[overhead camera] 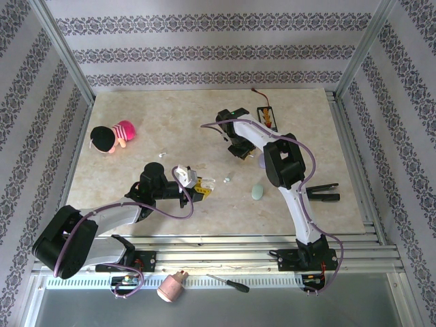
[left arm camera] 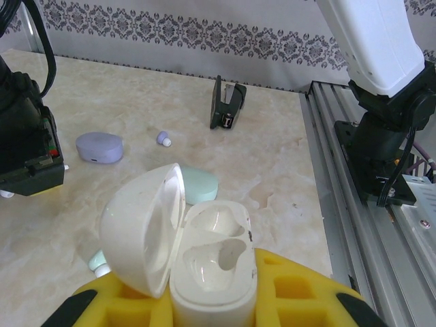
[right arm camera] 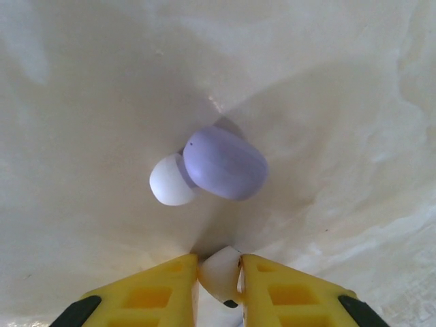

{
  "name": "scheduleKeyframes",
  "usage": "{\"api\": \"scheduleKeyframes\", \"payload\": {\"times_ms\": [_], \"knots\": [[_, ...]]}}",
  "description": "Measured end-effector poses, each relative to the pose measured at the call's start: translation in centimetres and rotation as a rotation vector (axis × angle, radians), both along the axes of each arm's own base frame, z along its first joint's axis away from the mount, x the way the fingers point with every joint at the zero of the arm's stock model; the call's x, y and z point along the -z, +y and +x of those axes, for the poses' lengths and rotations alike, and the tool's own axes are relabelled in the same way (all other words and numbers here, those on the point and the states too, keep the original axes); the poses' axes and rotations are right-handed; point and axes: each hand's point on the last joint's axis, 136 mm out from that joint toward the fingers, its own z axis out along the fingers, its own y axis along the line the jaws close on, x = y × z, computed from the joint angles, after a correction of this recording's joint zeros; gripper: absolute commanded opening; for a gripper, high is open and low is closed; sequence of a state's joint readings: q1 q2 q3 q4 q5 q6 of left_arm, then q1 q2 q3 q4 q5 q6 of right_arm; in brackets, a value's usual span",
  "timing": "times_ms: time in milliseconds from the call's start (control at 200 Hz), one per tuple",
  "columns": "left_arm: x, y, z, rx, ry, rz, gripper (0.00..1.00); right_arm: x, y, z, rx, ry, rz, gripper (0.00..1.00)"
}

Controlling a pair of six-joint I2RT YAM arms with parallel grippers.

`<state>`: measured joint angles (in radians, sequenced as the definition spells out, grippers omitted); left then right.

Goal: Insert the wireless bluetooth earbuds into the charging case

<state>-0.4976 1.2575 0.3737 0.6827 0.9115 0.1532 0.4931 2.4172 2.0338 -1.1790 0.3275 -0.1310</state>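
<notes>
We are looking at the left gripper clamping its yellow fingers on the white charging case. The fingers are pressing on both of its sides and are holding it well above the marble-patterned table. The case is sitting upright with its lid swung open to the left, and both moulded wells are showing bare. From above, we are seeing that gripper left of the table's middle, with the case in it.

Just behind the held case a pale green case is lying shut on the table, and a pale green earbud is resting low beside the open lid. Farther left a lavender case is sitting shut, near the dark body of the right arm's tool. A black clip is standing well beyond, towards the wall.

The right gripper is pointing down at the table, and its two yellow fingers are standing part open around a small white piece — they are not gripping it. Just ahead of those fingertips a lavender earbud is lying on the table with its white tip turned left, apart from the fingers.

At the far left — well away from both arms — a plush toy is lying on the table.
</notes>
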Motion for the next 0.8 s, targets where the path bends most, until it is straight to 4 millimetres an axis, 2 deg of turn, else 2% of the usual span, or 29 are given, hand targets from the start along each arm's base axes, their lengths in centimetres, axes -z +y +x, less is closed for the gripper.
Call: {"api": "scheduleKeyframes", "payload": {"times_ms": [150,355,799], "knots": [[-0.1,0.0,0.0,-0.001,-0.007,-0.004,0.04,-0.1,0.1,-0.1,0.003,-0.005,0.016,0.22],[-0.4,0.0,0.3,-0.008,-0.020,-0.011,0.04,-1.0,0.3,-1.7,0.040,-0.014,0.125,0.21],[1.5,0.0,3.5,-0.153,-0.018,-0.063,0.03,-9.4,3.8,-5.7,0.121,-0.231,0.603,0.20]]}}
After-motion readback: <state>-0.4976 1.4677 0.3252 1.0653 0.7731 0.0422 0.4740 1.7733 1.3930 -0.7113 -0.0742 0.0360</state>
